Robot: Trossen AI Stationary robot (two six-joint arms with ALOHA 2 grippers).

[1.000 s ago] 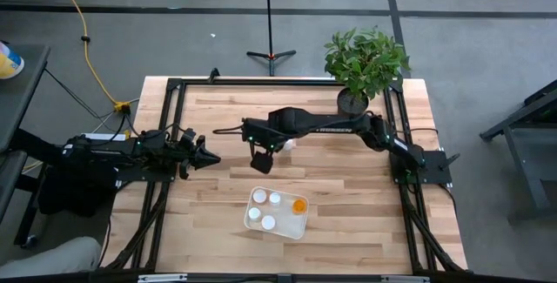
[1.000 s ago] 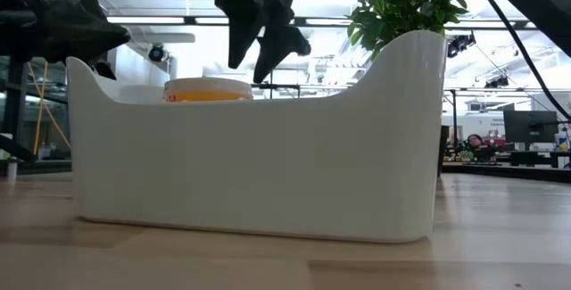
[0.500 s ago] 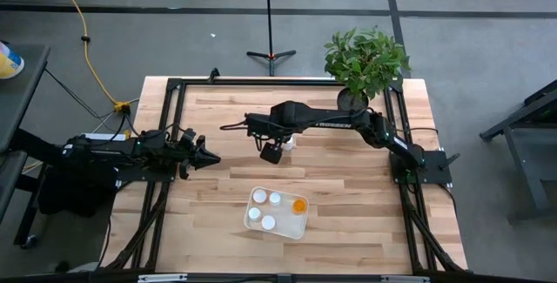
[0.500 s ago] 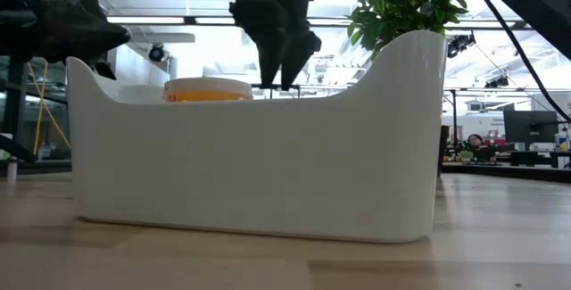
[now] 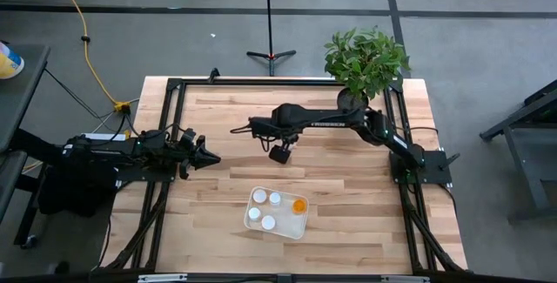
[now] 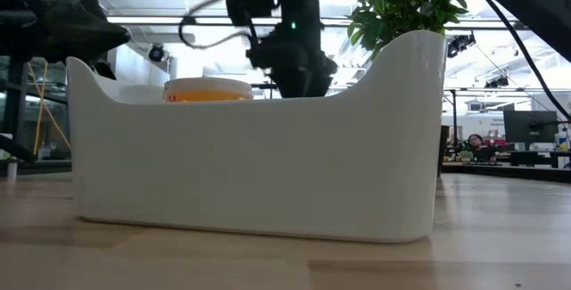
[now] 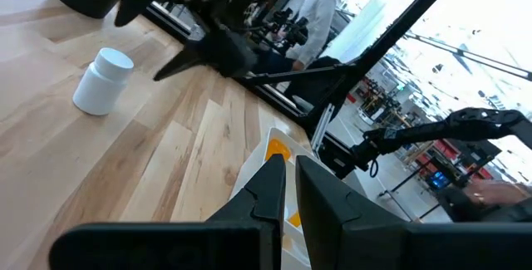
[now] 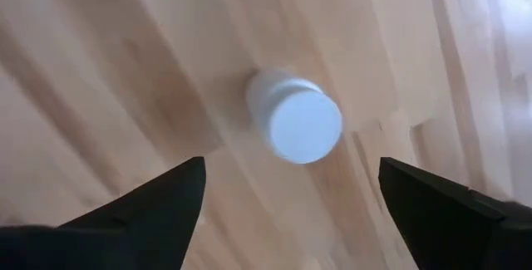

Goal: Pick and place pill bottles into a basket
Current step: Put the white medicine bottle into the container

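Note:
The white basket [image 5: 282,234] stands near the table's front middle. It holds several white-capped pill bottles [image 5: 259,198] and one orange one [image 5: 299,205]. In the low view its wall [image 6: 259,165] fills the front, with an orange bottle [image 6: 207,89] showing above the rim. One more white bottle [image 8: 295,120] stands upright on the wood beyond the basket; it also shows in the left wrist view [image 7: 101,81]. My right gripper [image 5: 279,152] [image 8: 291,170] hovers over it, open, one finger on either side, touching nothing. My left gripper [image 5: 209,158] [image 7: 289,170] waits slightly open at the table's left.
A green plant in a black pot [image 5: 365,61] stands at the table's far right corner. Black frame rails [image 5: 171,126] run along the table's edges. Bare wood lies between the lone bottle and the basket. Beyond the table a person [image 7: 320,4] shows.
My right gripper has gone from the basket's far side toward the table's far right, turned about, and come down over the lone white bottle. It has stayed open.

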